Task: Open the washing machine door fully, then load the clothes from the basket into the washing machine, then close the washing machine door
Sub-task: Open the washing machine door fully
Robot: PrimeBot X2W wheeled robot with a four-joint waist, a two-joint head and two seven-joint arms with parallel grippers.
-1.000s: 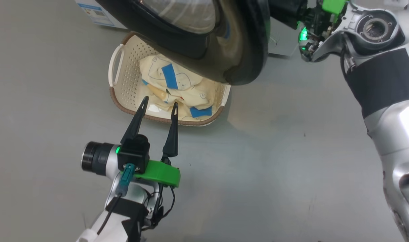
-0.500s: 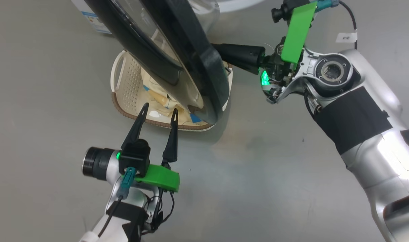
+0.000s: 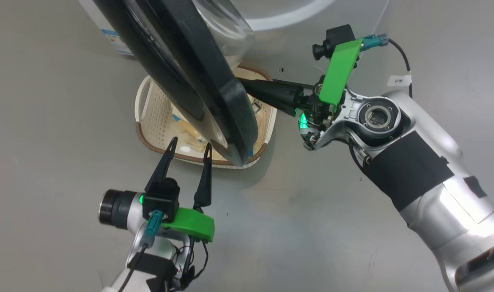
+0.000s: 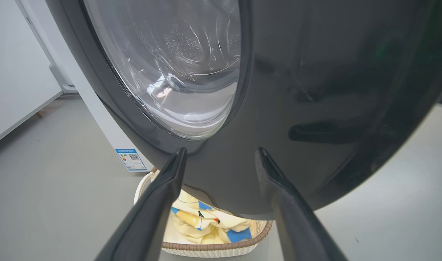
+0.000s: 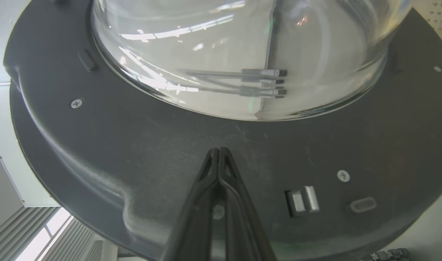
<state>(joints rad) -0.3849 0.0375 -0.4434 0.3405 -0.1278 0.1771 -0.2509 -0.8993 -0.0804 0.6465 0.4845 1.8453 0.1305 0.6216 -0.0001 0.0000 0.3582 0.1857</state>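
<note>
The washing machine door [image 3: 198, 81] hangs half-swung above the basket [image 3: 145, 101] of clothes [image 4: 203, 224]. The right gripper [image 5: 218, 152], fingers pressed together, noses the door's inner face. Best to push steadily outward, with the spread left gripper [image 3: 191, 142] held clear.

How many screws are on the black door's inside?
3 screws on the washing machine door: one left, one lower right, one far right. More may be hidden.

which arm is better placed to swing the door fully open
Right. The right end effector, shut, points at the inner face of the washing machine door, probably able to push. The left end effector hangs open outside it.
</note>
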